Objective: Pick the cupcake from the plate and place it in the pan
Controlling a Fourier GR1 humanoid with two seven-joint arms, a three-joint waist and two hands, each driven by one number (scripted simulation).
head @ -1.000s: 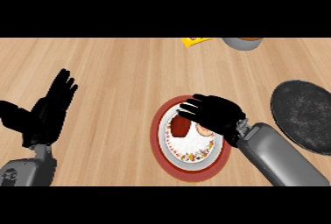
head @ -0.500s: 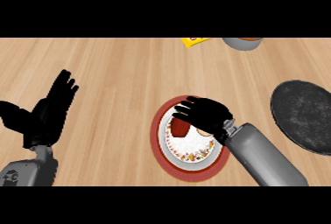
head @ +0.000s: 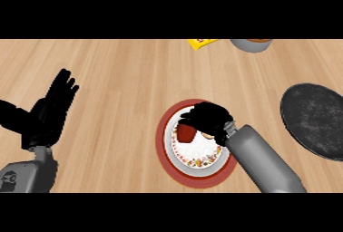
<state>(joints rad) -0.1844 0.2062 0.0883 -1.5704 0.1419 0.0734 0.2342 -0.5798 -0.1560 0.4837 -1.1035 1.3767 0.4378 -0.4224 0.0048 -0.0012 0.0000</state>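
The right hand [head: 209, 118] hides most of the cupcake [head: 185, 132].

Red-rimmed white plate [head: 175, 163], speckled dark pan [head: 316, 118], wooden counter [head: 134, 81].

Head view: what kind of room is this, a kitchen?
Probably a kitchen. There's a wooden counter, a dark pan at the right, and a red-rimmed plate with a cupcake on it, under the right robot hand.
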